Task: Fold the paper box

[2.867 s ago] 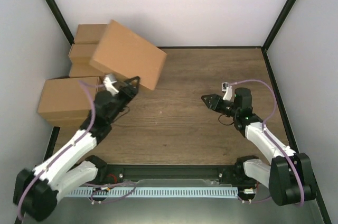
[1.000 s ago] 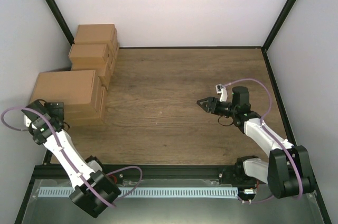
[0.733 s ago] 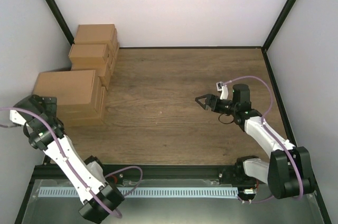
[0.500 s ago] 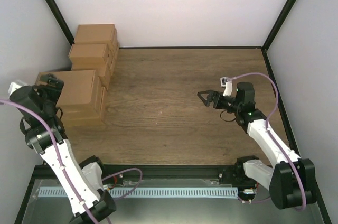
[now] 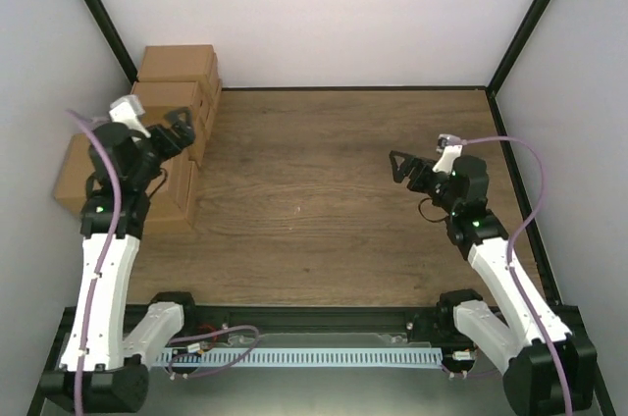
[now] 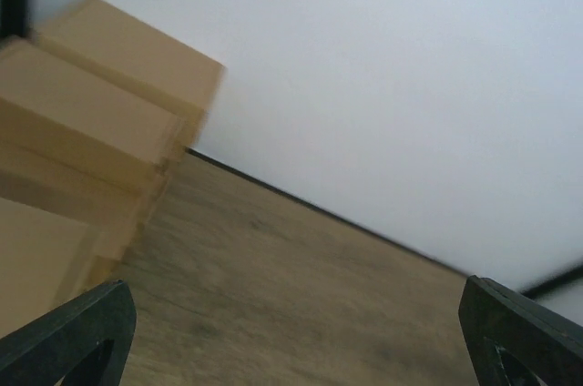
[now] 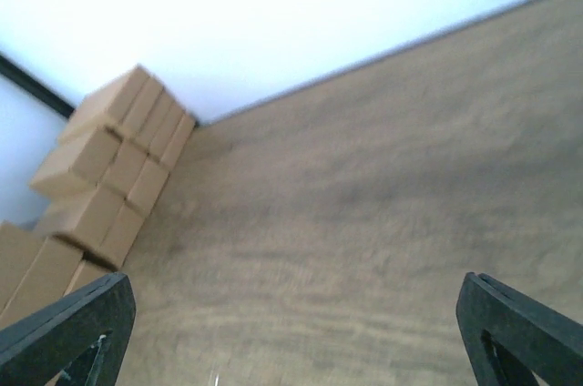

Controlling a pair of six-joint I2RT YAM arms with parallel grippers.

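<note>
Wooden table (image 5: 343, 190), seen from above: the paper box (image 5: 71, 176) sits folded at nine o'clock, just beside smaller cartons (image 5: 177, 63) at ten. Above it hangs the left gripper (image 5: 180, 129), jaws spread and empty. The right gripper (image 5: 397, 169), at three o'clock, gapes likewise.

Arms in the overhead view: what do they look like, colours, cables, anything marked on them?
They match. The left arm and right arm have white links, black joints and black bases. A purple cable loops along each. The fingers are black and wedge-shaped, with a small white block behind them. No markings are legible.
</note>
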